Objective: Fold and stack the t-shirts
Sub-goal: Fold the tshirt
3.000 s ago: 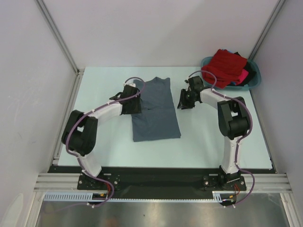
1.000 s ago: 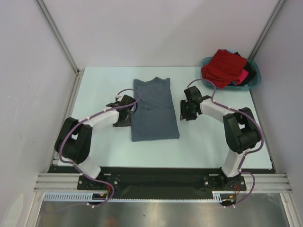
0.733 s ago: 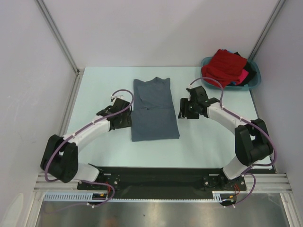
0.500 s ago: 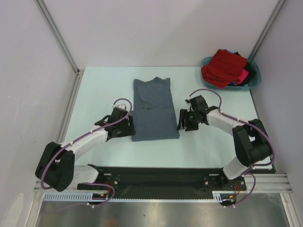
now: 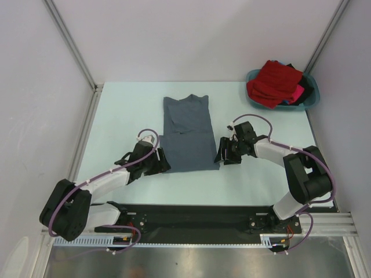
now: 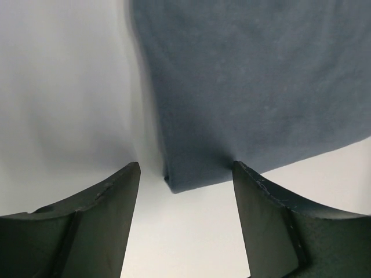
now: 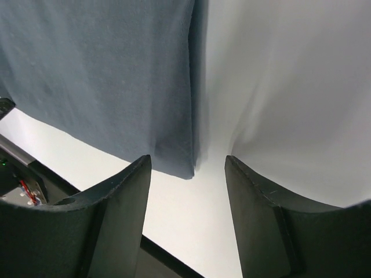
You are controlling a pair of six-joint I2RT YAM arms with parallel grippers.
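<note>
Your left claw (image 6: 185,174) and right claw (image 7: 188,165) stand released, each straddling a near corner of the grey t-shirt (image 5: 188,136).

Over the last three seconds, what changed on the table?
Both arms drew back toward the near edge; the left pincer and right pincer, both open, now straddle the near corners of the grey t-shirt, gripping nothing. It, the basin and the red t-shirt in it stayed put.

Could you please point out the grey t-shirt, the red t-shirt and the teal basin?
grey t-shirt (image 5: 188,136), top external view, middle of cloth.
red t-shirt (image 5: 277,80), top external view, upper surface.
teal basin (image 5: 315,97), top external view, right rim.
</note>
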